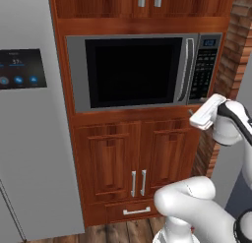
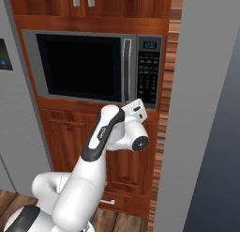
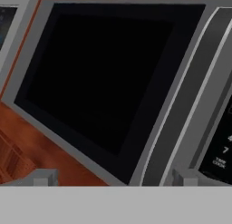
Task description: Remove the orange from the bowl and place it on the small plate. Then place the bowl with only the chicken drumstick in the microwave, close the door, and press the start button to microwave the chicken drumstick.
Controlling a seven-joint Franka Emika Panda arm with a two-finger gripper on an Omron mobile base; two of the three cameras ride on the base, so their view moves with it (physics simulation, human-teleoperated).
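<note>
Standing left to right are a tall grey refrigerator (image 1: 29, 138), the built-in grey steel microwave (image 1: 142, 72) with its dark-windowed door (image 1: 133, 72) shut, and the robot's white hand (image 1: 193, 110), fingers apart, just below the black keypad (image 1: 203, 72).

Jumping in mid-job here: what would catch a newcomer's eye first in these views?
The big grey microwave built into the brown wooden cabinets, its door shut and the window dark. Right of the door's silver handle sits the black keypad panel with a small blue display. The white arm's gripper, jaws open and empty, points at the door's lower right corner.
</note>
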